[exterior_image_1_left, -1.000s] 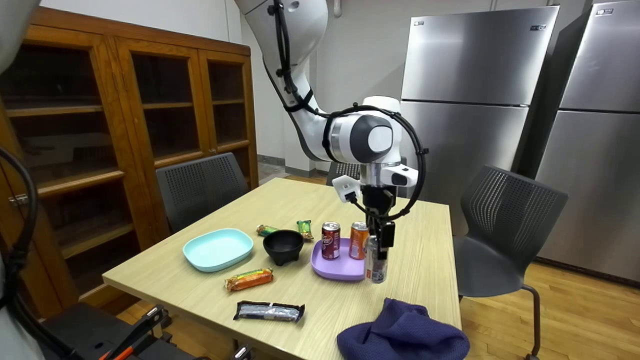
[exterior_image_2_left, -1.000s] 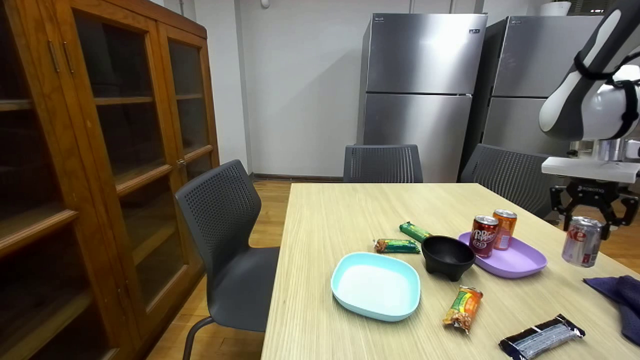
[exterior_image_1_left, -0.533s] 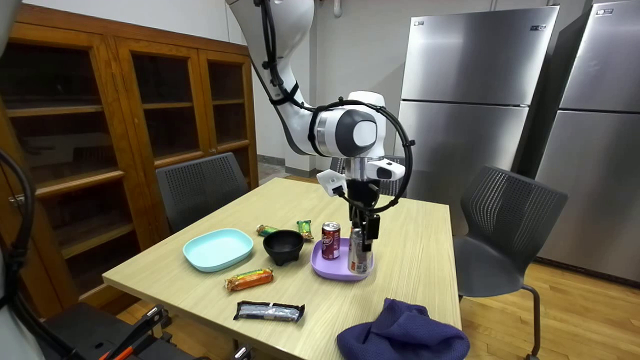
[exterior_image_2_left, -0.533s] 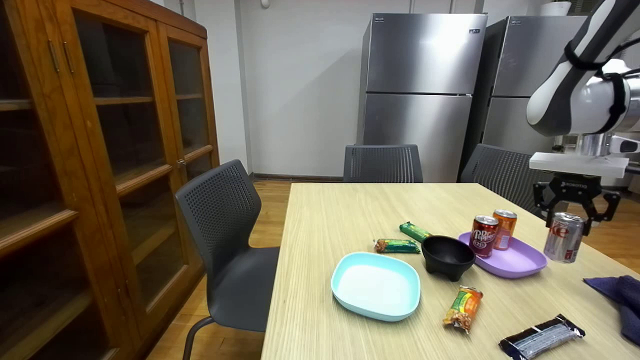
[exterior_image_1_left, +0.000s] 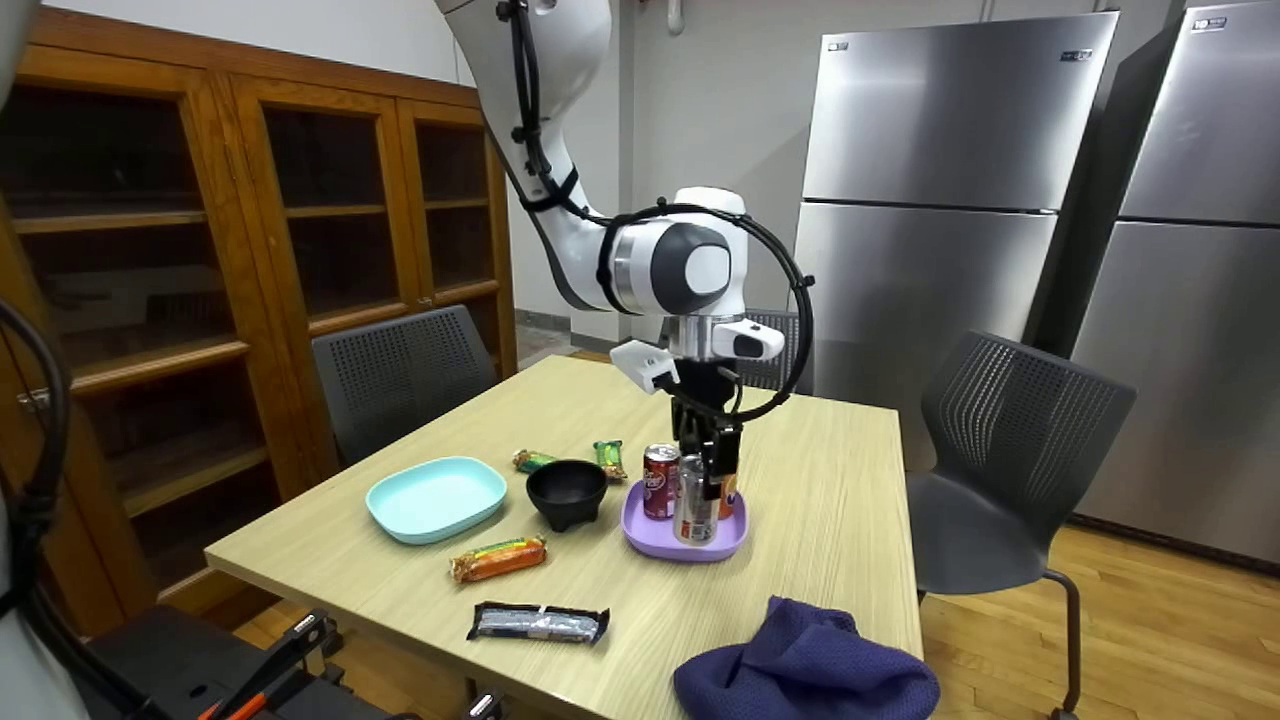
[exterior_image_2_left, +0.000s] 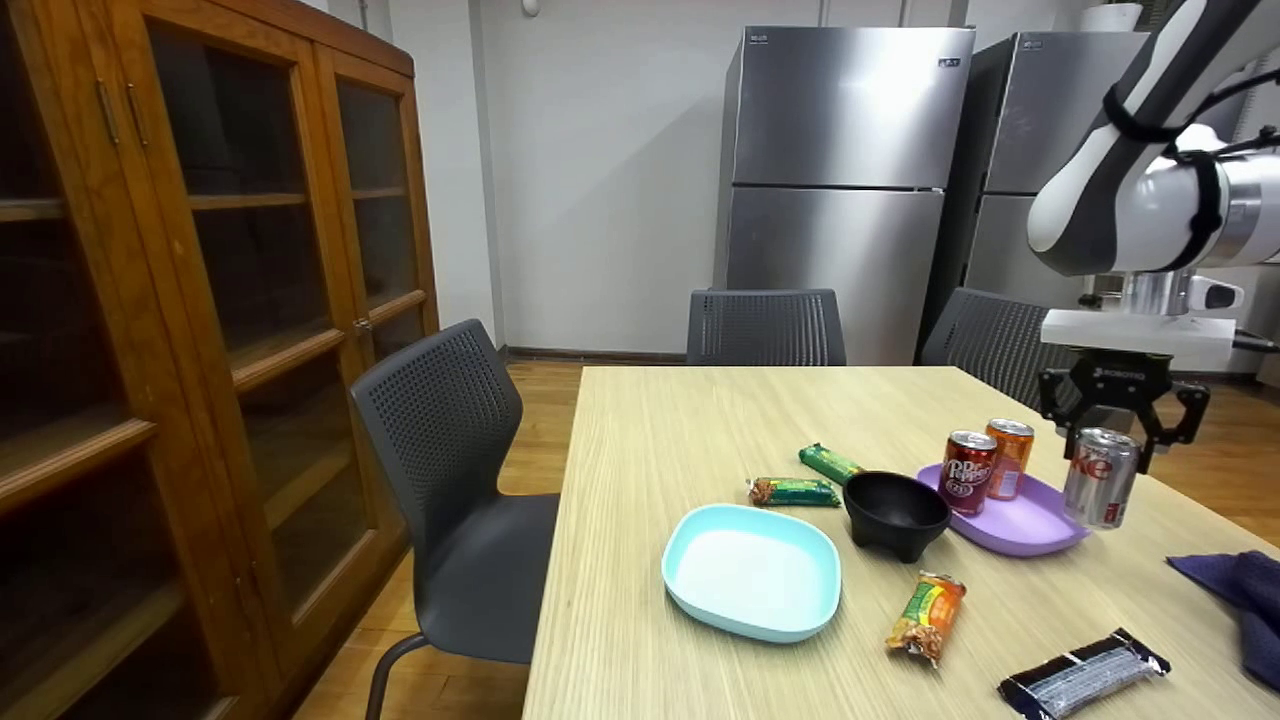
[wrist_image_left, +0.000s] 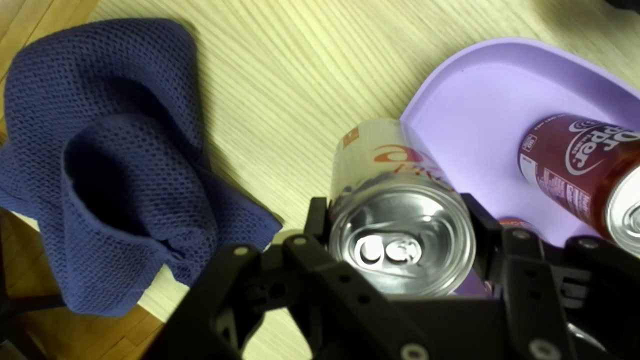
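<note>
1. Wrist view: the pincer (wrist_image_left: 396, 217) pinches a silver can (wrist_image_left: 400, 200) near its upper end, pressing from opposite sides, with the can's shiny top in plain sight.
2. That can is close to upright beneath the white arm (exterior_image_1_left: 690, 265), and in both exterior views it overlaps the purple tray (wrist_image_left: 465, 115); from these angles it is hard to tell whether its base touches the tray.
3. Upright on the tray stand a dark red can (wrist_image_left: 575, 170) and an orange can (exterior_image_2_left: 1010, 460), near each other; in an exterior view the silver can hides much of the orange can.
4. Crumpled on the tabletop (exterior_image_2_left: 690, 430), near its edge and apart from the tray, lies a blue cloth (wrist_image_left: 160, 170).
5. Just beside the tray is a black bowl (exterior_image_2_left: 897, 530), between it and a turquoise plate (exterior_image_2_left: 752, 575).
6. Two green-wrapped bars (exterior_image_2_left: 795, 492) lie beyond the bowl in both exterior views.
7. On the bowl's near side lies an orange-wrapped snack (exterior_image_2_left: 928, 618), and nearer the table's edge a black-and-silver packet (exterior_image_2_left: 1085, 675).
8. Dark grey chairs (exterior_image_2_left: 455, 480) stand around the tabletop, with a wooden cabinet (exterior_image_1_left: 220, 180) and steel refrigerators (exterior_image_1_left: 950, 120) behind.
</note>
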